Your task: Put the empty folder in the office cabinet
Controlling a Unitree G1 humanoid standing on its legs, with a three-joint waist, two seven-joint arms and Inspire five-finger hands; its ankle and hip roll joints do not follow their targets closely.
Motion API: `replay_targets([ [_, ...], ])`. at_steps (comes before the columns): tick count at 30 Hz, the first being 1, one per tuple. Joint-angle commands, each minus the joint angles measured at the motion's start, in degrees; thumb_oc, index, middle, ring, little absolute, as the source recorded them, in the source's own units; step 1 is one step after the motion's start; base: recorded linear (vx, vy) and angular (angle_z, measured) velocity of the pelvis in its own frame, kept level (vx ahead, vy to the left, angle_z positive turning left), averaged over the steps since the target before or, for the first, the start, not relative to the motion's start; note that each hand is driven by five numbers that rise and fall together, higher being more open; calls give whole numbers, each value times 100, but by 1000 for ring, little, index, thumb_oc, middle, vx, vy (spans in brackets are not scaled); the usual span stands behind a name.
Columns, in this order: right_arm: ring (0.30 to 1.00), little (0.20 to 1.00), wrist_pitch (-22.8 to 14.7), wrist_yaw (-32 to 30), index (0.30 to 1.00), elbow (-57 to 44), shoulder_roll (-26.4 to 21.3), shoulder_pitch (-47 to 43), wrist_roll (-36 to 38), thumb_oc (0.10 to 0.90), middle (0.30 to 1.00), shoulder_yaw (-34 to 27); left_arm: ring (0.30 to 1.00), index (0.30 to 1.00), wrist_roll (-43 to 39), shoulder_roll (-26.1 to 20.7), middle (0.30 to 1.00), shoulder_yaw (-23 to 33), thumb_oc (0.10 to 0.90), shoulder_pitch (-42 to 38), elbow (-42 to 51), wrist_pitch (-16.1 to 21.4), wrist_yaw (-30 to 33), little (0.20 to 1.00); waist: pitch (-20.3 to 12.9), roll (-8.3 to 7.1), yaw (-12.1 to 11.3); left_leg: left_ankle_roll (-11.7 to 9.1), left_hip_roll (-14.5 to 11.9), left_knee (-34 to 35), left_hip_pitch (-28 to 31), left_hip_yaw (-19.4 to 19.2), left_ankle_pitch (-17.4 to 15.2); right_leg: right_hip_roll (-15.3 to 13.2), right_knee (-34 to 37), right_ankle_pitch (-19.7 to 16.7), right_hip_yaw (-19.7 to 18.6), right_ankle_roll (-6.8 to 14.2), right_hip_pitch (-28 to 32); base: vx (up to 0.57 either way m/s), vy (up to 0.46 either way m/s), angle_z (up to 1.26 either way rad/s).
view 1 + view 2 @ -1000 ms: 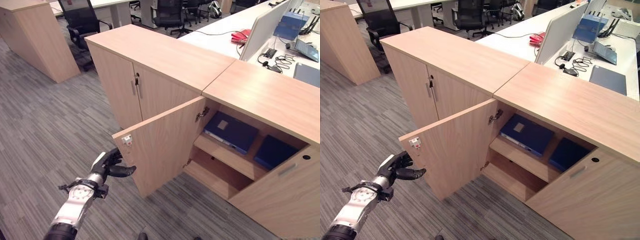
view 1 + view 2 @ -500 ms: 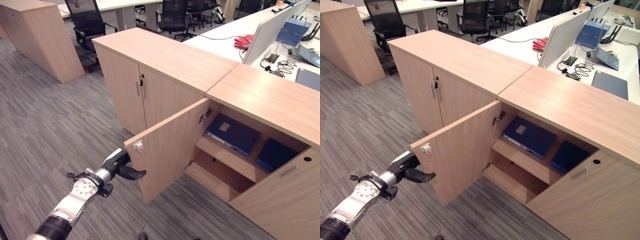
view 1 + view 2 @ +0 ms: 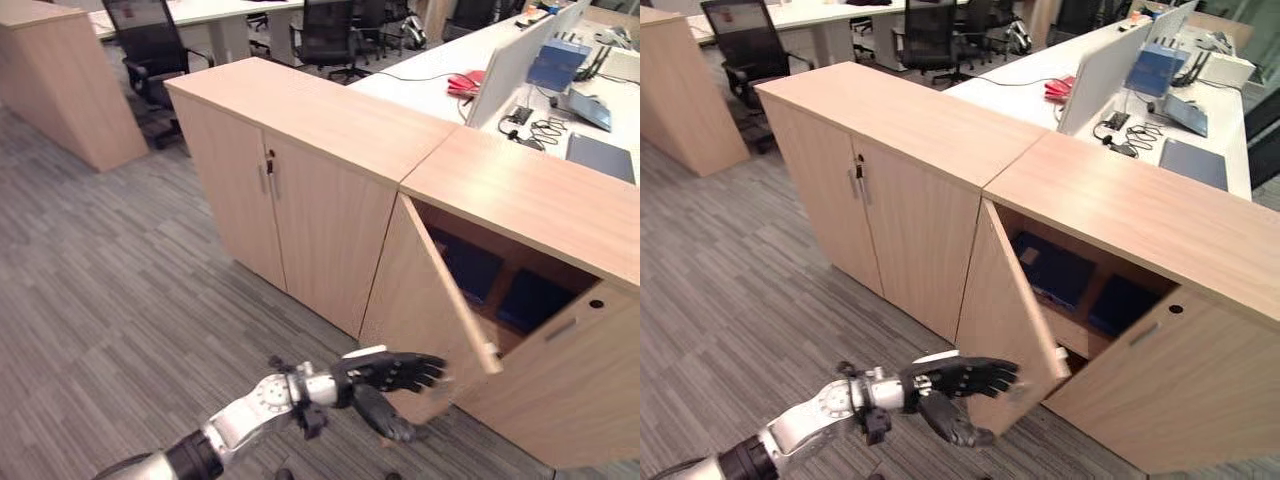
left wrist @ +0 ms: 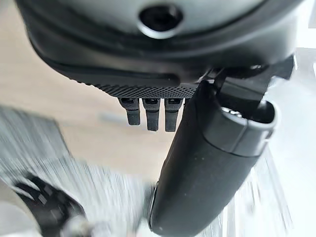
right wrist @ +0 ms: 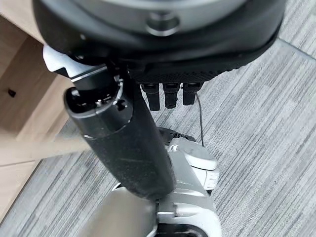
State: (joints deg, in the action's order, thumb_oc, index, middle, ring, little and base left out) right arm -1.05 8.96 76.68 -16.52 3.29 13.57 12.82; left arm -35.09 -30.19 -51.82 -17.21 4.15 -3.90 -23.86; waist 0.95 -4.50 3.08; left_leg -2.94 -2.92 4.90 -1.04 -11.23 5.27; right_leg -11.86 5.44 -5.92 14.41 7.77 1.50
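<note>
While the head views show the left hand (image 3: 385, 372), fingers straight, in front of the cabinet door (image 3: 425, 310) (blue folders (image 3: 1052, 268) inside), the right hand (image 5: 148, 123) hangs relaxed and empty over carpet (image 5: 256, 128).

Even, bright indoor light, soft shadows; left wrist view's background is motion-blurred, head views sharp.

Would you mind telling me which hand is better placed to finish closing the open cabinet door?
The left. The left hand is already in front of the outer face of the half-closed cabinet door, fingers straight. The right hand hangs open over the carpet, off the door.
</note>
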Motion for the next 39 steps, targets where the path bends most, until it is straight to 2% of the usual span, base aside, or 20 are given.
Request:
replay_targets([
  [1,900,900,-1,130,900,74,202,-324,-74,800,900,323,900,900,-486,492,900,390,800,-997,433,387,-211,900,234,302,-10,-8,-123,10,221,626,-706,183,-44,424,182,129,72,-21,-14,-14],
  [5,900,900,-6,160,900,104,173,-324,-123,800,900,377,900,900,-598,565,900,181,800,-1250,445,358,-299,900,245,335,53,-16,-135,10,248,573,-711,195,-44,423,122,127,58,-11,-12,-12],
  [7,900,900,-7,183,900,151,147,-361,-155,800,900,456,900,900,-556,777,900,-64,800,-1646,366,342,-360,900,257,363,131,-24,-168,10,273,510,-707,222,-44,426,65,126,35,-7,-8,-3],
  [10,900,900,-23,127,900,177,202,-318,-160,800,900,568,900,900,-390,1229,900,-103,800,-2104,268,502,-193,900,270,373,250,-43,-229,10,304,410,-712,256,-44,443,-34,117,-3,-20,-29,-10],
  [12,900,900,-25,82,900,152,174,-345,-105,800,900,564,900,900,-346,1349,900,-53,800,-2119,53,565,-83,900,291,377,293,-55,-268,10,318,358,-708,285,-44,448,-94,104,-30,-22,-30,-20],
  [16,900,900,-24,55,900,131,119,-354,-83,800,900,522,900,900,-442,1281,900,48,800,-1964,-89,566,-7,900,305,367,305,-83,-331,10,342,283,-702,336,-44,464,-163,82,-46,-15,-50,-18],
  [20,900,900,2,92,900,198,-28,-396,-182,800,900,402,900,900,-956,919,900,446,800,-1186,-424,314,-52,900,277,354,288,-175,-534,10,434,150,-640,517,-44,540,-293,1,-44,2,-92,-25],
  [22,900,900,26,85,900,246,1,-431,-227,800,900,379,900,900,-839,702,900,589,800,-1003,-528,279,-37,900,249,361,269,-213,-625,10,465,112,-597,612,-44,586,-339,-45,-39,0,-105,-24],
  [25,900,900,29,102,900,300,45,-406,-276,800,900,409,900,900,-559,327,900,1060,800,-626,-503,377,91,900,199,328,220,-290,-805,10,530,33,-524,789,-44,667,-428,-137,-21,3,-124,-16],
  [27,900,900,30,117,900,285,50,-395,-276,800,900,433,900,900,-470,290,900,1215,800,-481,-587,404,128,900,182,311,213,-315,-857,10,547,10,-490,848,-44,689,-462,-170,-8,12,-128,-19],
  [29,900,900,8,108,900,239,71,-379,-173,800,900,408,900,900,-147,230,900,1786,800,90,-884,596,349,900,124,231,150,-381,-1038,10,608,-24,-397,1067,-44,785,-554,-299,39,17,-167,-7],
  [30,900,900,7,108,900,238,70,-376,-172,800,900,415,900,900,-144,229,900,1792,800,100,-881,597,348,900,123,233,151,-384,-1042,10,613,-29,-398,1071,-44,786,-558,-302,42,16,-156,-23],
  [31,900,900,0,114,900,204,76,-385,-111,800,900,385,900,900,121,229,900,2190,800,503,-1104,728,455,900,115,159,95,-388,-1132,10,694,-49,-351,1209,-44,825,-667,-376,75,10,-180,-26],
  [33,900,900,-28,116,900,140,67,-377,-37,800,900,368,900,900,393,242,900,2585,800,929,-1386,837,581,900,165,36,15,-379,-1241,-441,622,-18,-430,1328,-44,827,-830,-474,129,0,-226,-24],
  [36,900,900,-31,123,900,41,-45,-393,29,800,900,296,900,900,1060,236,900,3088,800,1408,-1929,938,747,900,335,-145,-146,-256,-1343,-1498,258,207,-579,1459,-44,804,-1018,-596,244,-47,-185,-39],
  [37,900,900,-35,128,900,-17,-182,-431,51,800,900,244,900,900,1375,339,900,3390,800,1600,-2536,989,976,900,445,-172,-249,-162,-1219,-2125,-33,516,-552,1482,-44,770,-1117,-652,281,-50,-96,-86],
  [38,900,900,-35,128,900,-17,-181,-434,52,800,900,243,900,900,1376,339,900,3389,800,1595,-2540,992,976,900,430,-179,-236,-159,-1209,-2124,-63,528,-536,1473,-44,764,-1106,-652,258,-86,-32,-88],
  [39,900,900,-45,108,900,-113,-272,-441,100,800,900,211,900,900,1803,426,900,3610,800,1657,-2994,1126,1246,900,529,-200,-345,-6,-778,-2459,-427,936,-694,1430,-44,754,-1150,-663,282,-55,8,-42],
])
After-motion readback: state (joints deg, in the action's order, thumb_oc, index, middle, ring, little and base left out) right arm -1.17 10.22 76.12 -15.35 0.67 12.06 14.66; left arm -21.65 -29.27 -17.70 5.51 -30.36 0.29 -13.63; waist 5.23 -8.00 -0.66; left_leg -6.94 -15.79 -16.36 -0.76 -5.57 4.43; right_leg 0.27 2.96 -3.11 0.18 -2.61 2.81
